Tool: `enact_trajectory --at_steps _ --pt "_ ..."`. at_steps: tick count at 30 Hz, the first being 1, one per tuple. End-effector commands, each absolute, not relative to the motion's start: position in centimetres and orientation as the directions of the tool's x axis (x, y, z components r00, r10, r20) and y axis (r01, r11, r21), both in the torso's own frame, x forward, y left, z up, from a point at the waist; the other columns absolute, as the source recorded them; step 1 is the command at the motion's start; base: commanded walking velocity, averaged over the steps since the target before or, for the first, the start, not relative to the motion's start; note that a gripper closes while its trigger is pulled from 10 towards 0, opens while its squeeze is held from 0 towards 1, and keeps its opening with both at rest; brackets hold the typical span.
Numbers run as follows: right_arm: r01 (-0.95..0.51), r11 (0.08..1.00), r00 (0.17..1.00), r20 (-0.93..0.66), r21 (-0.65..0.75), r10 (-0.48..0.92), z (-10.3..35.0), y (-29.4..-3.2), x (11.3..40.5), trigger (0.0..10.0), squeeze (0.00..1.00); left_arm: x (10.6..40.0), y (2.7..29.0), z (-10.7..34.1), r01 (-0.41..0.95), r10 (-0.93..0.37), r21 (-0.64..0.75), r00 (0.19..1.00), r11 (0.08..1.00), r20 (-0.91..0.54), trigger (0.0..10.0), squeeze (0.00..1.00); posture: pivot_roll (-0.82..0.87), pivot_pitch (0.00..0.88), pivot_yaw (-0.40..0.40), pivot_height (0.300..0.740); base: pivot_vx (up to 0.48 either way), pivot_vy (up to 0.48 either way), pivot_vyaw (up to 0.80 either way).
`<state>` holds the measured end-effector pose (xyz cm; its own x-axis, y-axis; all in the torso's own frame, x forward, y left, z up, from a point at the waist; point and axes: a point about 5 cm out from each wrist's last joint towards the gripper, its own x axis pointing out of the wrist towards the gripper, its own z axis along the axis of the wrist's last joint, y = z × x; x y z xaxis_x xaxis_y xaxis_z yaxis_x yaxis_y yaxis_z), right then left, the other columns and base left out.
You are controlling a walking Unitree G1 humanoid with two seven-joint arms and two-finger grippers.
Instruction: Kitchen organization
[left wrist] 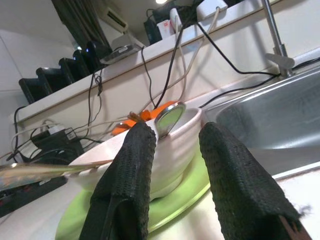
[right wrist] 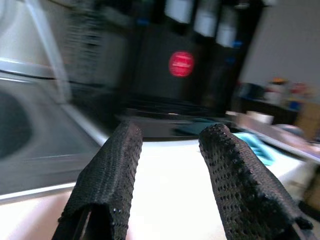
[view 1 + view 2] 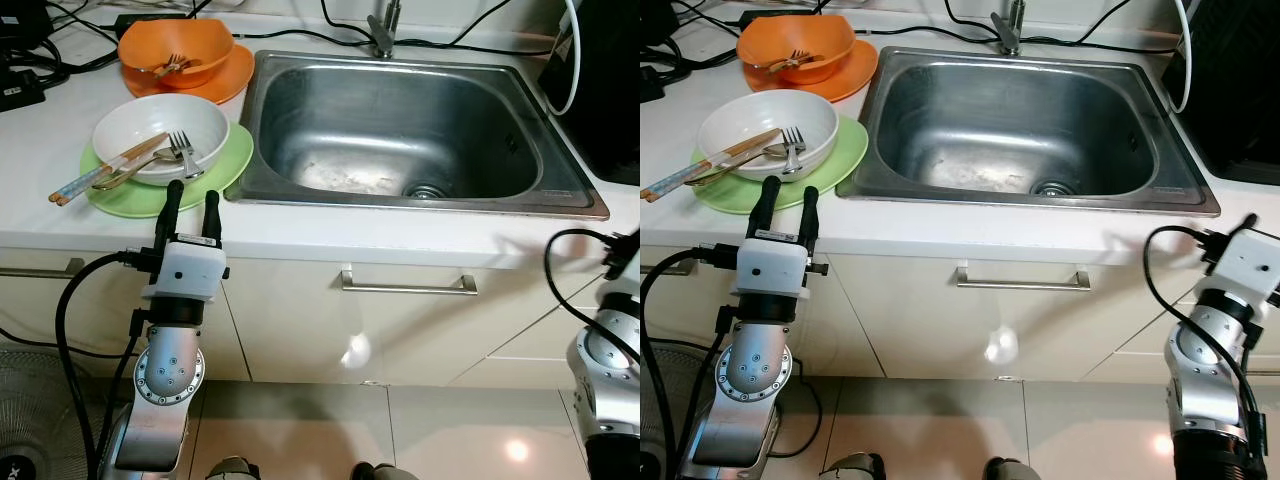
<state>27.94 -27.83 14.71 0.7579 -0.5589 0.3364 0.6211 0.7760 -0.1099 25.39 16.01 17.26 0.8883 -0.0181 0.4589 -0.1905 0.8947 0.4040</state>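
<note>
A white bowl [image 3: 160, 135] sits on a green plate [image 3: 228, 165] on the white counter, left of the steel sink [image 3: 400, 130]. In the bowl lie a fork [image 3: 185, 152], a spoon [image 1: 170, 117] and chopsticks [image 3: 100, 170] that stick out to the left. Behind it an orange bowl [image 3: 175, 50] with a fork rests on an orange plate [image 3: 232, 80]. My left gripper [image 3: 194, 192] stands open at the counter's front edge, fingers pointing up at the green plate's near rim, holding nothing. My right gripper [image 2: 170, 145] is open and empty, low at the far right beside the counter edge.
A faucet [image 3: 383, 30] stands behind the sink. A black appliance [image 3: 600, 80] occupies the counter's right end. Cables and power strips run along the back. Below are cabinet fronts with a metal handle [image 3: 408, 285], and a fan [image 3: 30, 420] stands on the floor at left.
</note>
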Motion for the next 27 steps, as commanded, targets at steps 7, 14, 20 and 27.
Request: enact_trajectory --at_steps 7,14,20,27 --pt "0.484 0.874 0.833 0.332 -0.047 -0.444 15.3 -24.8 29.3 10.0 0.00 25.2 16.0 18.1 -0.217 -0.008 0.402 0.872 0.890 0.489 10.0 0.00 0.11 0.112 -0.050 0.740 0.000 0.000 0.00" --pt "0.376 0.927 0.872 0.337 0.006 -0.356 15.9 -22.3 30.5 10.0 0.00 25.5 16.2 18.3 -0.224 -0.003 0.402 0.871 0.888 0.492 10.0 0.00 0.12 0.104 -0.043 0.740 0.000 0.000 0.00" --pt "0.318 0.948 0.888 0.343 0.027 -0.308 16.2 -20.8 31.1 10.0 0.00 26.0 16.0 18.5 -0.214 -0.016 0.403 0.869 0.890 0.495 10.0 0.00 0.12 0.094 -0.040 0.740 0.000 0.000 0.00" --pt "0.230 0.972 0.911 0.340 0.054 -0.234 16.2 -18.8 31.7 10.0 0.00 26.8 15.5 18.7 -0.191 -0.040 0.407 0.868 0.893 0.495 10.0 0.00 0.13 0.076 -0.034 0.740 0.000 0.000 0.00"
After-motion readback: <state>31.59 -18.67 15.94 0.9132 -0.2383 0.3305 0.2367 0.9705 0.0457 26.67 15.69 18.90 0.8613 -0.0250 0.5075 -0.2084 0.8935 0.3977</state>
